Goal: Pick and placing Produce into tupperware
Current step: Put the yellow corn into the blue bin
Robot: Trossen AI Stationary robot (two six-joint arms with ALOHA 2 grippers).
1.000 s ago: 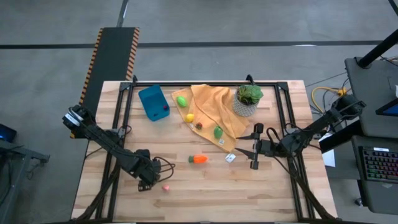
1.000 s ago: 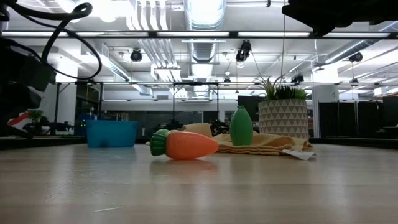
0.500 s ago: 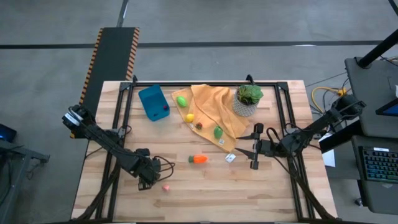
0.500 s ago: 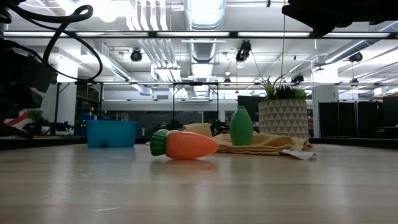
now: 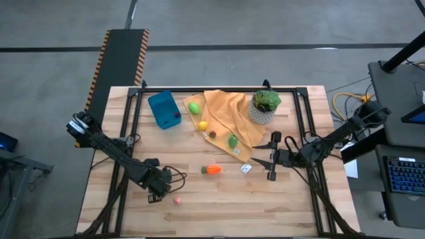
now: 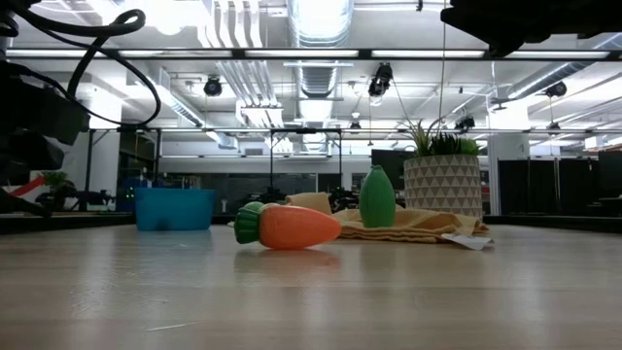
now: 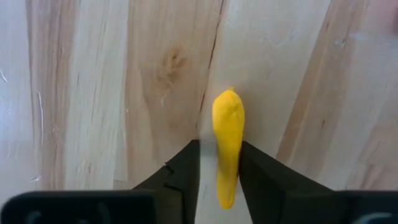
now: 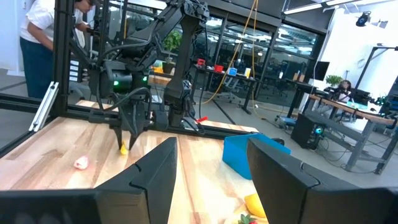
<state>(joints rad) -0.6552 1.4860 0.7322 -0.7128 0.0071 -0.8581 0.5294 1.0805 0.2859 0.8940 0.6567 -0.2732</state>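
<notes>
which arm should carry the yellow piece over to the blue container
The left. The left gripper already has the yellow piece between its fingers near the table's front-left, on the same side as the blue container. The right gripper waits open and empty on the right side.

The high view looks straight down on the whole table (image 5: pixel 199 206). The low view sits at tabletop level, facing the carrot (image 6: pixel 288 226) close up. Both share the blue tupperware (image 5: pixel 164 109), as does the right wrist view, which looks across the table.
</notes>
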